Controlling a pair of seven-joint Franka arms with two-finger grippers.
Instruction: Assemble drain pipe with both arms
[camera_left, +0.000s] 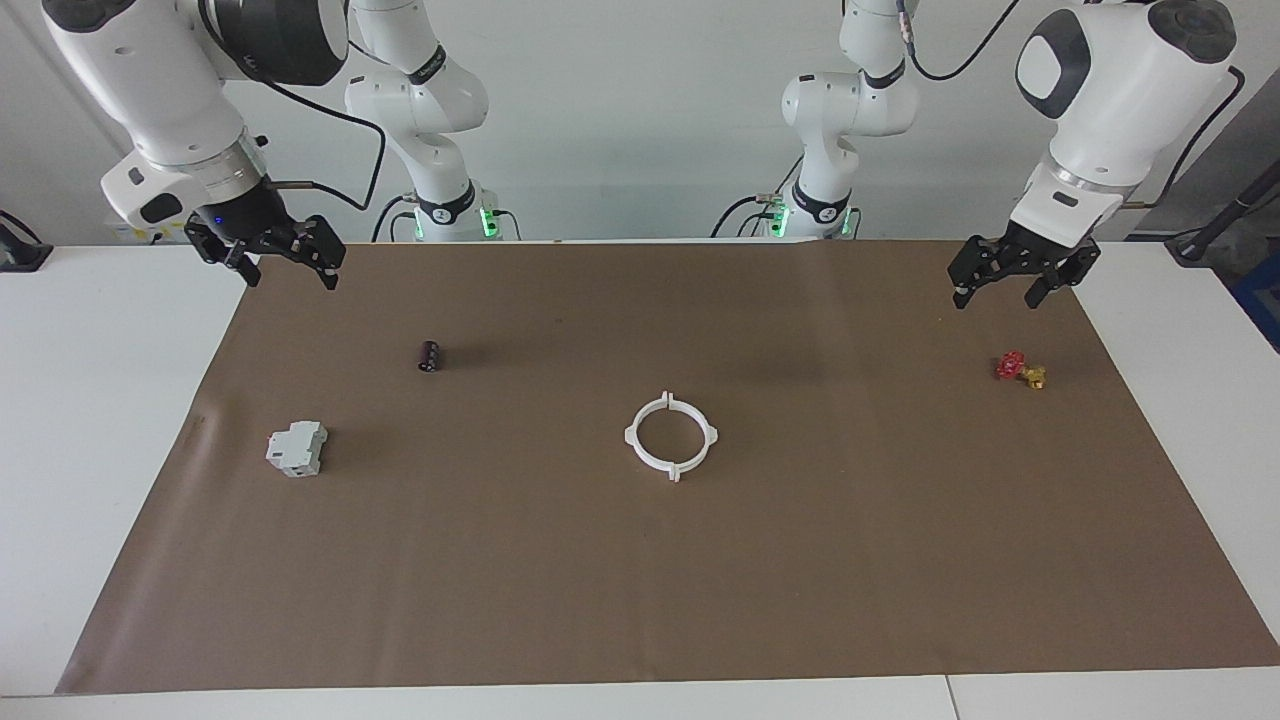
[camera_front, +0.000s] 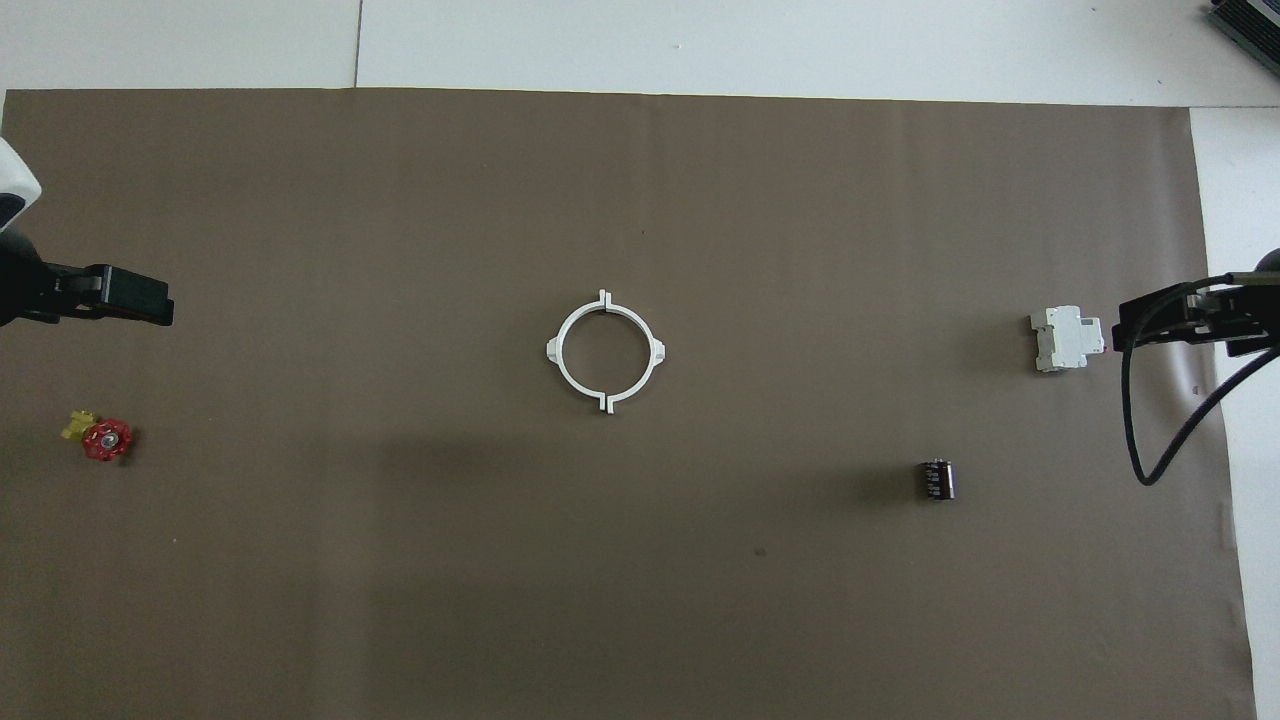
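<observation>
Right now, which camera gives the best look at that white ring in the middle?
The overhead view: the white ring appears as a full circle with its four tabs plain. The facing view shows the ring slantwise, flattened to an oval.

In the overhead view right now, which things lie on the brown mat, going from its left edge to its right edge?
red-and-yellow valve → white ring → small black cylinder → grey-white block
</observation>
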